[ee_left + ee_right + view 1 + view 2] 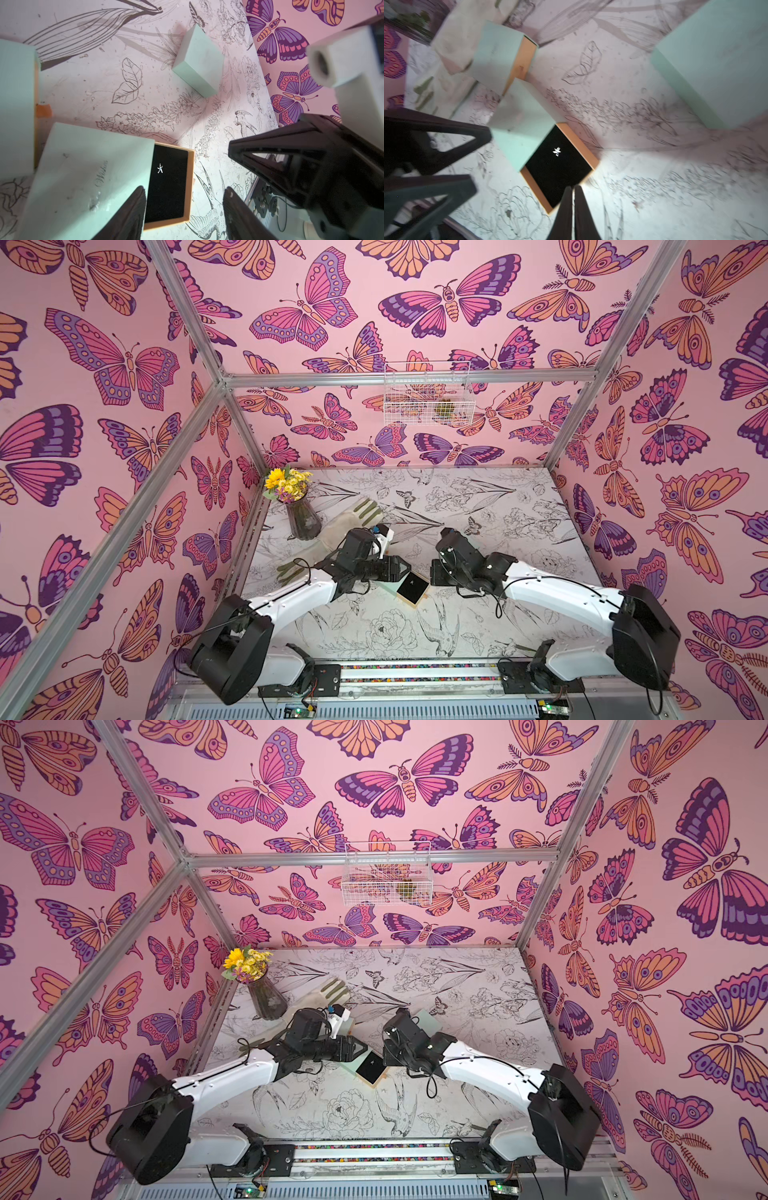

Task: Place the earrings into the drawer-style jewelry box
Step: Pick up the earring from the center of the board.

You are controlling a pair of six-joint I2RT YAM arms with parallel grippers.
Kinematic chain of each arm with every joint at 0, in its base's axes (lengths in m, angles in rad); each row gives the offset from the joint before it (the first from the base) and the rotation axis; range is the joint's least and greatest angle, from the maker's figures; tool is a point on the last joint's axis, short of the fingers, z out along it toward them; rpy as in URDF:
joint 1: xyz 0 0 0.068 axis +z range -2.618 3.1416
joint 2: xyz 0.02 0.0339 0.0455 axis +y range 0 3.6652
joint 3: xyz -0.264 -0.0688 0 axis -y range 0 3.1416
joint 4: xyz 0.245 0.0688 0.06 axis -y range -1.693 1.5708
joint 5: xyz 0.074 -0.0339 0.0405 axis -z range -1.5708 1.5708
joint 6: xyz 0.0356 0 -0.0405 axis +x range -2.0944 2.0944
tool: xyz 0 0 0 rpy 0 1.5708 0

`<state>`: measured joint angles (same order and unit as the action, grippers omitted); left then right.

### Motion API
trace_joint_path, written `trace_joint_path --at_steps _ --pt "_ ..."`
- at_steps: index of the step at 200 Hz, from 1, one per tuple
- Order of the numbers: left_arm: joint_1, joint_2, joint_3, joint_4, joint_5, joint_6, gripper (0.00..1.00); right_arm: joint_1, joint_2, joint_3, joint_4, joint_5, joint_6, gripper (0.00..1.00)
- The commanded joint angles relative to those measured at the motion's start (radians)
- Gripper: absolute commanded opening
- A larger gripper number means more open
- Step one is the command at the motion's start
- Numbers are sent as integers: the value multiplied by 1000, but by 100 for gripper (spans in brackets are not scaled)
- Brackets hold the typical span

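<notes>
In both top views the drawer (412, 585) stands pulled out of the mint jewelry box (83, 176), just below frame centre. A silver star earring (159, 168) lies on its black lining. The left gripper (185, 191) gapes beside it. The right gripper (573, 188) is pinched closed at the drawer's corner.

Pink walls (374, 323) covered in purple, magenta and orange butterflies. White worktop (498, 497) with grey line-drawn flowers, leaves and birds. Mint-green jewelry box (83, 176), tan drawer (191, 182) lined in black, silver earring (159, 168) on the black. Yellow flowers (286, 483) in a smoky dark vase (303, 522); cream, olive-tipped glove (353, 516); white wire basket (426, 393).
</notes>
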<state>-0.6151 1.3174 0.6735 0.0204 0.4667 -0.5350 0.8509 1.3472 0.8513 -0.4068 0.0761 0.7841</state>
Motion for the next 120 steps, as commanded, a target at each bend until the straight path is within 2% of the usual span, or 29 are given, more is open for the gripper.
trace_joint_path --at_steps 1,19,59,62,101,120 --pt "-66 -35 -23 -107 -58 21 62 4 -64 -44 -192 51 -34 8" --pt "-140 -76 -47 -109 -95 -10 62 2 -112 -85 -241 10 -16 9" --pt "-287 -55 -56 -101 -172 -66 62 2 -123 -120 -260 -126 32 13" --pt "-296 -23 -57 -99 -177 -69 62 3 -119 -121 -258 -134 32 13" --pt "-350 2 -92 -22 -184 -126 63 4 -68 -127 -243 -203 27 15" --pt "-363 -1 -106 -11 -189 -138 63 17 -55 -119 -229 -193 28 15"
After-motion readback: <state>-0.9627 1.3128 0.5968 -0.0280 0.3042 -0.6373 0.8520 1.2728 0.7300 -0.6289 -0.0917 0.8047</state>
